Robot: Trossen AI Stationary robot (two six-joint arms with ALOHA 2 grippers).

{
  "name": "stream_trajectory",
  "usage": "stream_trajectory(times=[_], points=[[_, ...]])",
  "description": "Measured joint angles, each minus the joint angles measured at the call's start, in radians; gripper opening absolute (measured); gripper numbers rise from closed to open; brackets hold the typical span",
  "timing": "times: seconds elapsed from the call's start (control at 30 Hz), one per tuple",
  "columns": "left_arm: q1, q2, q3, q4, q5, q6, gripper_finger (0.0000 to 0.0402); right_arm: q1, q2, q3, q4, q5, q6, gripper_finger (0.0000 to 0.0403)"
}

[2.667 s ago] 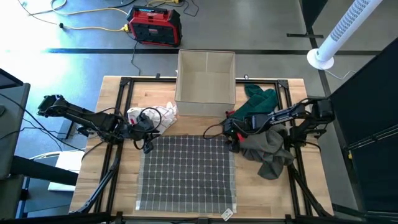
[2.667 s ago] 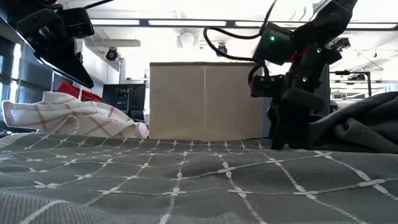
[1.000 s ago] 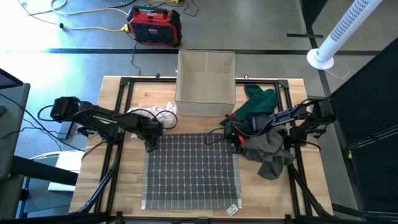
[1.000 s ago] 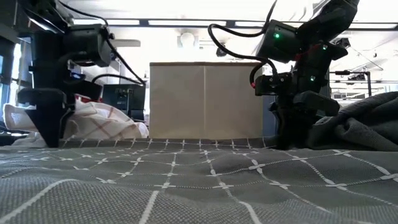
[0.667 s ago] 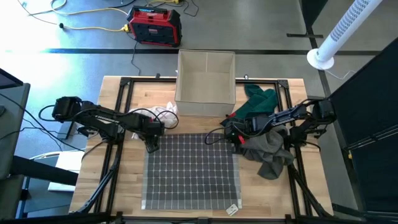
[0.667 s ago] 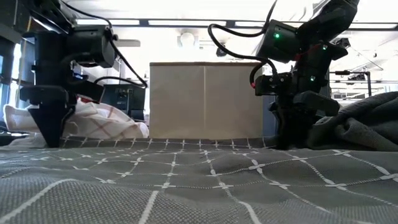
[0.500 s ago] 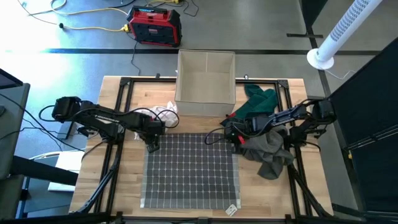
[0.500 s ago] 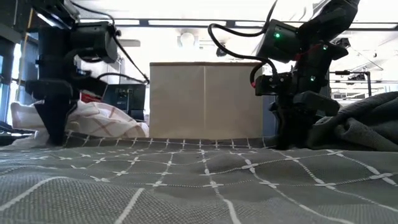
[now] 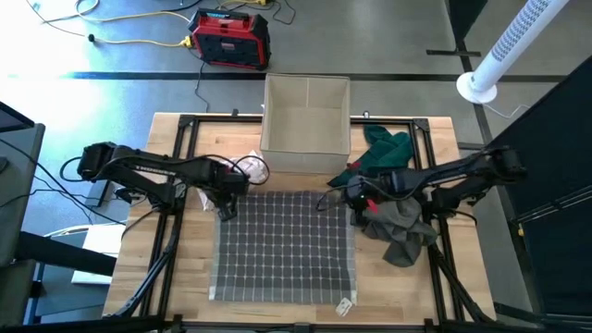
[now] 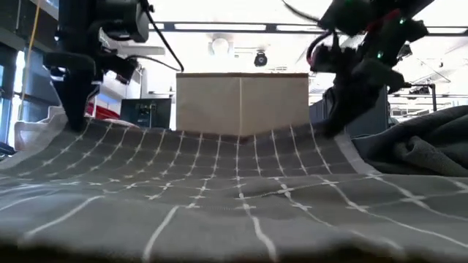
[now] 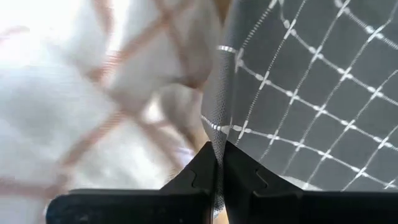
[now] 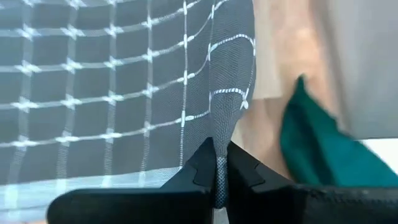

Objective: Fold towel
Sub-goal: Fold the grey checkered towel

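Now two hands (image 9: 225,210) (image 9: 353,200), one towel (image 9: 285,245).

Pretty bright in here, mostly from the ceiling strip lights (image 10: 219,27), which blow out to white glare in the low view. Shadows on the table (image 9: 185,277) are soft. Up close the towel (image 10: 234,212) goes blurry, and the white cloth (image 11: 74,93) is smeared and overexposed.

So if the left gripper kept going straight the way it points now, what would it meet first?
The left gripper, shut on the grey grid towel at a far corner, looks past that pinched edge at the white, red-striped cloth. That cloth would probably come first, though depth is unclear.
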Motion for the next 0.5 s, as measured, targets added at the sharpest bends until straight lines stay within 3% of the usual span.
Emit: stream_trajectory(times=[0.33, 0.5], points=[[-0.129, -0.001, 0.039, -0.092, 0.027, -0.108, 0.0005, 0.143, -0.069, 0.002, 0.01, -0.081, 0.138, 0.0], [-0.271, 0.003, 0.039, 0.045, 0.131, -0.167, 0.0005, 0.262, -0.056, 0.002, 0.078, -0.141, 0.276, 0.0]])
